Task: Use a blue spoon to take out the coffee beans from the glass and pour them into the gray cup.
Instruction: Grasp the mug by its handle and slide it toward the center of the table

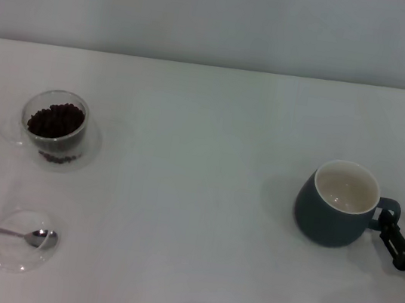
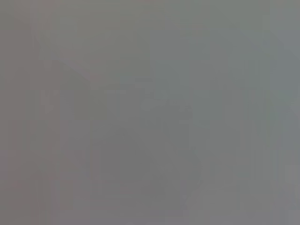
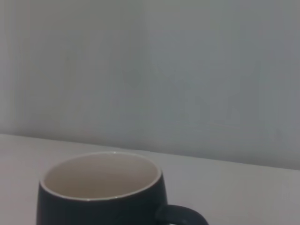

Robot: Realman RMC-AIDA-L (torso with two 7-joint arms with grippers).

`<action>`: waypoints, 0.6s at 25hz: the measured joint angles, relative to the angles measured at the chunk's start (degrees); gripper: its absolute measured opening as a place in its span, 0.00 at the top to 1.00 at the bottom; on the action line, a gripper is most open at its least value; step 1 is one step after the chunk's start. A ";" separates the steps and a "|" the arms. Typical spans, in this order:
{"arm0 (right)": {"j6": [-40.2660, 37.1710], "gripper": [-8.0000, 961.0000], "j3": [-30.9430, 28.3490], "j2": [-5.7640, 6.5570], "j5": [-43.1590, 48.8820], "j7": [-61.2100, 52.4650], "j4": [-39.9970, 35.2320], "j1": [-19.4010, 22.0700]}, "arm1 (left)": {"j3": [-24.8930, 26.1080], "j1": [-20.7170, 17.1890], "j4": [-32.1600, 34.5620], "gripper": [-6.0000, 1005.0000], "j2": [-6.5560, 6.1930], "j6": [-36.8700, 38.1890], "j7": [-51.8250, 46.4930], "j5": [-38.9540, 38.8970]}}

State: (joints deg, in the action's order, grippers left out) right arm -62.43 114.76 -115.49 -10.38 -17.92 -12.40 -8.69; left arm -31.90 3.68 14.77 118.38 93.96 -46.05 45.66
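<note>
We're barely started: our right gripper (image 1: 396, 235) sits by the dark blue-gray ceramic mug's (image 1: 336, 204) handle, grip unclear. Next we'd guess our right gripper grabs the mug's handle.

Clear glass (image 1: 55, 128) upright far left, filled with dark coffee beans (image 1: 56, 120), blue spoon (image 1: 0, 229) lying nearer, bowl on a clear dish, empty gray cup (image 1: 338, 204) upright right
</note>
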 joint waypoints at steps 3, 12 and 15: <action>0.39 0.41 0.17 0.00 0.09 0.23 -0.17 -0.15 | -0.07 0.03 0.00 0.13 0.00 0.00 0.00 0.11; 0.38 0.73 0.50 0.00 0.61 0.97 -0.17 -0.28 | 0.00 0.01 -0.14 0.13 0.14 0.00 1.27 0.21; 0.38 0.79 1.18 0.01 0.63 1.07 -0.18 -0.28 | 0.00 0.01 -0.17 0.13 0.16 0.00 1.29 0.19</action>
State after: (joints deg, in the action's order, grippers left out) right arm -62.05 115.94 -115.48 -9.75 -16.85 -12.58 -8.97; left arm -31.90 3.69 14.60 118.55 93.96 -44.76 45.85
